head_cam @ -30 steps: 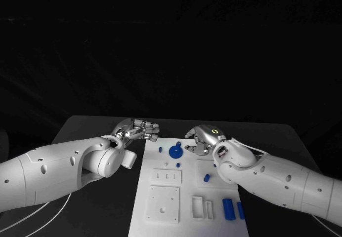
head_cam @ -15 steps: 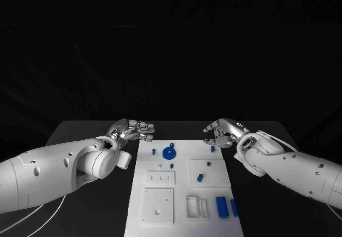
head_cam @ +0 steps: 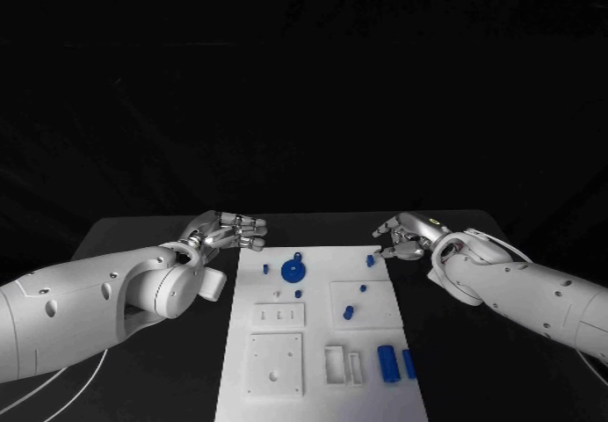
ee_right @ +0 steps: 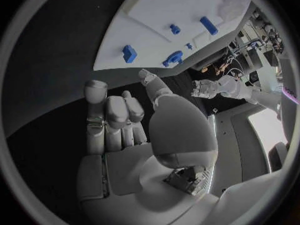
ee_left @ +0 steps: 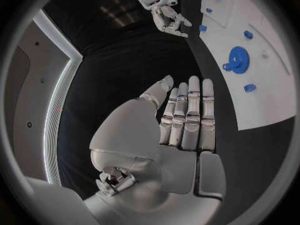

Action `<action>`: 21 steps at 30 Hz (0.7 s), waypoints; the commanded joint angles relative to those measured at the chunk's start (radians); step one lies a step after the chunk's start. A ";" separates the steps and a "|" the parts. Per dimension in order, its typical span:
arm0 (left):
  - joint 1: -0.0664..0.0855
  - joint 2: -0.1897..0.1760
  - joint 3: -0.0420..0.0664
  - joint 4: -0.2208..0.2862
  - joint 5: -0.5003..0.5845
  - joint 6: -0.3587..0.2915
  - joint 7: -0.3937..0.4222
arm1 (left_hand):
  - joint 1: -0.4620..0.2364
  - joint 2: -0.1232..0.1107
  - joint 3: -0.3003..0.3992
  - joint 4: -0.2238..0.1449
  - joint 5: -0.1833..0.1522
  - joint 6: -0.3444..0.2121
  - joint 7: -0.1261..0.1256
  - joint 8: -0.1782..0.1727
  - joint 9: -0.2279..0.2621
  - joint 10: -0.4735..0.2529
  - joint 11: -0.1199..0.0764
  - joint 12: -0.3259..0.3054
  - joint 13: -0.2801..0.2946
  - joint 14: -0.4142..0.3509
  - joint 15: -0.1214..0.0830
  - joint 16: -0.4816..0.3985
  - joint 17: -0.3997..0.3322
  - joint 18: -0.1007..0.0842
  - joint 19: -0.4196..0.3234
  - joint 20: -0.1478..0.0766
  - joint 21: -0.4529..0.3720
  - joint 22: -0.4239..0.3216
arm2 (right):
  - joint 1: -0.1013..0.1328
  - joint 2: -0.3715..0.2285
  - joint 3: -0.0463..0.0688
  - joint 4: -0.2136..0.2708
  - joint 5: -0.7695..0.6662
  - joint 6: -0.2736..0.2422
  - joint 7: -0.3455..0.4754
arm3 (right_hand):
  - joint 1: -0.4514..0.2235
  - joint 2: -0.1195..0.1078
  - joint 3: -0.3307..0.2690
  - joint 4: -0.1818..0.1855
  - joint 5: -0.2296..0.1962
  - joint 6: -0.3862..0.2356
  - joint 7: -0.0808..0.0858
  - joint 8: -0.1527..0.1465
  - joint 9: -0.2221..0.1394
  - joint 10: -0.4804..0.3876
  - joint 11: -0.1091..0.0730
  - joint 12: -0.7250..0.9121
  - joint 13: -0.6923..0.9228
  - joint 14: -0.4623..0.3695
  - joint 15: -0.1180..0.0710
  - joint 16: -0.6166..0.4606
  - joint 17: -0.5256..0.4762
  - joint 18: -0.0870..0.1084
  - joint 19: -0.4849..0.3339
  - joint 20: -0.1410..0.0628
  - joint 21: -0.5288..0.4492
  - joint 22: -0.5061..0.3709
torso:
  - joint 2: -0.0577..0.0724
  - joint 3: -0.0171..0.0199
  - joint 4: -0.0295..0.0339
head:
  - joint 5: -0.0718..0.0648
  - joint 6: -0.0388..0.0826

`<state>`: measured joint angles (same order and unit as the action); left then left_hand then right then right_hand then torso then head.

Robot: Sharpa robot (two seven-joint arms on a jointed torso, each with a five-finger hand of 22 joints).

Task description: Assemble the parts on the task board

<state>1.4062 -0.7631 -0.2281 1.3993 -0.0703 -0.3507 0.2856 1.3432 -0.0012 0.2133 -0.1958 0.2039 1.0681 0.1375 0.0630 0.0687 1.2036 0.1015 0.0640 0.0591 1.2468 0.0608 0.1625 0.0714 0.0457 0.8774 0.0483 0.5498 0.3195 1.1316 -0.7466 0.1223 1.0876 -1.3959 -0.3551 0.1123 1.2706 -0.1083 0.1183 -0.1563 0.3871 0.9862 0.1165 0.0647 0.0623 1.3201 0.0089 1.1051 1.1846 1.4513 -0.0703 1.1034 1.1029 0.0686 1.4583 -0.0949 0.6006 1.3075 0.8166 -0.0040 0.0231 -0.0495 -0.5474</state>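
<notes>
A: Left hand (head_cam: 226,231) in head view sits just off the task board's (head_cam: 317,352) far left corner, over the black table (head_cam: 140,233), fingers held out straight, nothing held. Right hand (head_cam: 408,238)?
B: Off the far right corner, fingers bent inward, empty too. Blue gear (head_cam: 294,269) lies on the board's far end, small blue parts near it, two blue cylinders (head_cam: 395,364) at the near right.

A: Left wrist view?
B: Left hand (ee_left: 181,120) with fingers straight and pressed together, thumb alongside, holding nothing. Board (ee_left: 269,85) beside it with the gear (ee_left: 236,60); right hand (ee_left: 169,17) beyond.

A: Right wrist view?
B: Right hand (ee_right: 119,125) fingers loosely curled, empty. Board (ee_right: 181,15) ahead, a blue block (ee_right: 129,53) near its edge, left hand (ee_right: 206,87) further off
</notes>
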 commanded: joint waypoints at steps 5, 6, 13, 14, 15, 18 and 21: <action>0.001 0.001 0.001 0.001 -0.003 0.019 0.011 | -0.004 -0.004 0.002 -0.002 -0.003 -0.006 0.000 0.000 0.000 -0.005 -0.001 -0.005 -0.001 0.001 0.006 -0.005 -0.001 0.019 -0.005 -0.001 0.003 -0.002 | -0.014 0.025 0.000 -0.059 0.005 0.061 0.057 | 0.040 0.008 -0.092 0.029 -0.055 -0.150 0.012 -0.009 -0.007 -0.024 0.007 -0.006 -0.008 -0.010 0.014 -0.005 -0.004 0.020 -0.003 0.017 -0.014 0.066 | 0.000 -0.0037 0.0013 | -0.005 -0.006; 0.001 0.001 0.001 0.000 -0.003 0.019 0.011 | -0.004 -0.004 0.002 -0.002 -0.003 -0.006 0.000 0.000 0.000 -0.005 -0.001 -0.005 -0.001 0.001 0.006 -0.005 -0.001 0.019 -0.005 -0.001 0.003 -0.002 | -0.015 0.029 0.000 -0.067 0.005 0.062 0.059 | 0.051 0.004 -0.097 0.041 -0.056 -0.155 0.013 -0.010 -0.007 -0.025 0.007 -0.003 -0.010 -0.010 0.015 -0.003 -0.004 0.022 -0.003 0.019 -0.014 0.067 | 0.000 -0.0036 0.0014 | -0.005 -0.006; 0.001 0.003 0.001 -0.002 -0.003 0.021 0.011 | -0.004 -0.004 0.002 -0.002 -0.003 -0.006 0.000 0.000 0.000 -0.005 -0.001 -0.005 -0.001 0.001 0.006 -0.005 -0.001 0.019 -0.005 -0.001 0.003 -0.002 | -0.025 0.047 0.000 -0.091 0.004 0.073 0.069 | 0.056 0.010 -0.097 0.035 -0.050 -0.130 0.011 -0.009 -0.006 -0.026 0.006 0.000 -0.011 -0.010 0.014 -0.002 -0.004 0.021 -0.003 0.018 -0.012 0.067 | -0.001 -0.0047 0.0028 | -0.006 -0.010; 0.001 0.003 0.001 -0.002 -0.003 0.021 0.011 | -0.004 -0.004 0.002 -0.002 -0.003 -0.006 0.000 0.000 0.000 -0.005 -0.001 -0.005 -0.001 0.001 0.006 -0.005 -0.001 0.019 -0.005 -0.001 0.003 -0.002 | -0.026 0.048 0.000 -0.093 0.004 0.075 0.070 | 0.055 0.012 -0.097 0.032 -0.046 -0.126 0.011 -0.009 -0.006 -0.027 0.006 0.000 -0.011 -0.010 0.014 -0.001 -0.004 0.021 -0.003 0.018 -0.012 0.067 | -0.001 -0.0048 0.0026 | -0.006 -0.010; 0.001 0.003 0.001 -0.002 -0.003 0.021 0.011 | -0.004 -0.004 0.002 -0.002 -0.003 -0.006 0.000 0.000 0.000 -0.005 -0.001 -0.005 -0.001 0.001 0.006 -0.005 -0.001 0.019 -0.005 -0.001 0.003 -0.002 | -0.027 0.050 0.000 -0.095 0.003 0.077 0.071 | 0.055 0.014 -0.097 0.029 -0.042 -0.124 0.011 -0.008 -0.006 -0.026 0.005 0.001 -0.011 -0.010 0.013 -0.001 -0.003 0.020 -0.003 0.018 -0.011 0.067 | -0.001 -0.0047 0.0027 | -0.006 -0.010; 0.001 0.004 0.001 -0.003 -0.003 0.021 0.011 | -0.004 -0.004 0.002 -0.002 -0.003 -0.006 0.000 0.000 0.000 -0.005 -0.001 -0.005 -0.001 0.001 0.006 -0.005 -0.001 0.019 -0.005 -0.001 0.003 -0.002 | -0.030 0.053 0.000 -0.099 0.002 0.083 0.072 | 0.049 0.021 -0.095 0.016 -0.031 -0.104 0.009 -0.008 -0.005 -0.026 0.004 0.003 -0.011 -0.010 0.013 0.001 -0.002 0.020 -0.003 0.017 -0.009 0.067 | -0.001 -0.0045 0.0021 | -0.008 -0.011; 0.001 0.004 0.001 -0.004 -0.003 0.021 0.010 | -0.004 -0.004 0.002 -0.002 -0.003 -0.006 0.000 0.000 0.000 -0.005 -0.001 -0.005 -0.001 0.001 0.006 -0.005 -0.001 0.019 -0.005 -0.001 0.003 -0.002 | -0.032 0.055 0.000 -0.100 0.002 0.088 0.073 | 0.043 0.028 -0.093 0.008 -0.028 -0.067 0.007 -0.006 -0.003 -0.025 0.003 0.005 -0.011 -0.009 0.012 0.002 -0.001 0.019 -0.003 0.016 -0.007 0.067 | -0.002 -0.0045 0.0011 | -0.008 -0.012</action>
<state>1.4061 -0.7609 -0.2280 1.3941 -0.0703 -0.3457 0.2853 1.3432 -0.0012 0.2133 -0.1958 0.2039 1.0680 0.1375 0.0630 0.0687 1.2036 0.1015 0.0640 0.0591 1.2468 0.0608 0.1625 0.0714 0.0456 0.8774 0.0483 0.5498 0.3187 1.1009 -0.6930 0.1220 0.9881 -1.3919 -0.2965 0.1667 1.3110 -0.0895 0.0255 -0.1450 0.3536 0.9126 0.1242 0.0600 0.0578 1.3007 0.0144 1.1035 1.1740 1.4433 -0.0623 1.1034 1.1009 0.0834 1.4559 -0.0817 0.5895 1.3074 0.8158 -0.0085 0.0255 -0.0567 -0.5584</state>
